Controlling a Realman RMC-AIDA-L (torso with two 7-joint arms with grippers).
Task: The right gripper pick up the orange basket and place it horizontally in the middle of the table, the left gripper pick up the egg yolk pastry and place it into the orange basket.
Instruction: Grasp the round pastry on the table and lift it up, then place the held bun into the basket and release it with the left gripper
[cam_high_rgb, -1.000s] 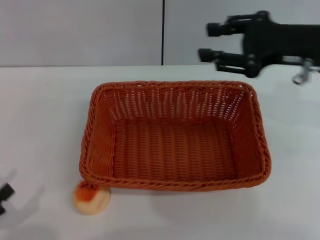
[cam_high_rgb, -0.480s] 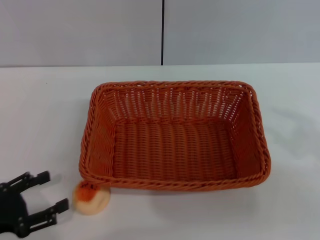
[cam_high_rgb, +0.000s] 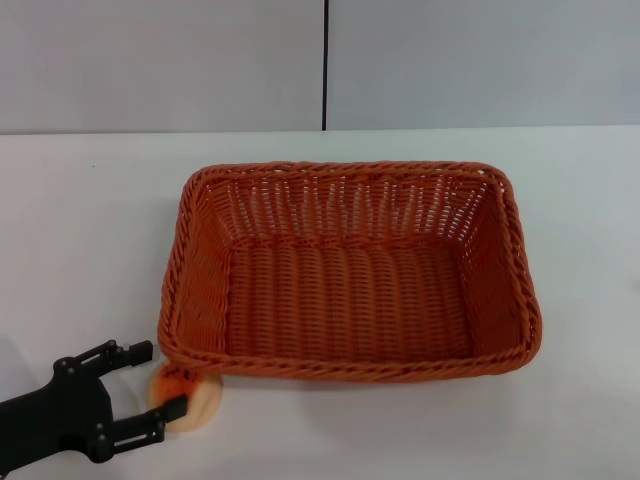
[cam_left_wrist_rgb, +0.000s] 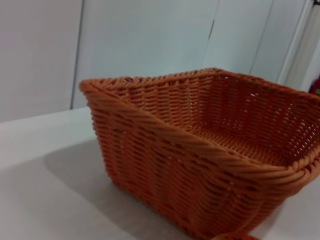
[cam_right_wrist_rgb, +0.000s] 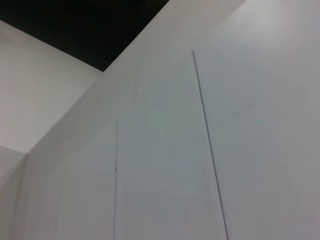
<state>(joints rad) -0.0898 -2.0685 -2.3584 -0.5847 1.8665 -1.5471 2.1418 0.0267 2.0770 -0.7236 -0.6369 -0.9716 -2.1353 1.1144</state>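
— Head view first: the left pincer (cam_high_rgb: 150, 382) is low at the near left corner of the tabletop (cam_high_rgb: 80, 230), fingers spread, one above and one below the egg yolk pastry (cam_high_rgb: 187, 398). The lower finger looks to be touching it or just short of it; I can't tell which.

— And the pastry itself?

— On the tabletop, tucked right against the near left corner of the orange basket (cam_high_rgb: 350, 272), partly under the braided rim. Only some of it shows past the pincer.

— The basket's placed, then?

— It sits lengthwise across the middle of the tabletop, nothing inside it, so I'd judge that half done. The left wrist view shows mostly the basket's corner and wall (cam_left_wrist_rgb: 200, 160) close up, with a sliver of orange at the very edge that may be the pastry.

— Where's the right pincer?

— Out of sight. Its wrist camera sees only wall and ceiling, so it's raised somewhere off the work.

— What could go wrong?

— That upper finger is close to the rim. If it closes there it might catch the wicker and drag the basket. And the pastry is round and soft-looking; a squeeze off centre could roll it further under the rim, or dent it.
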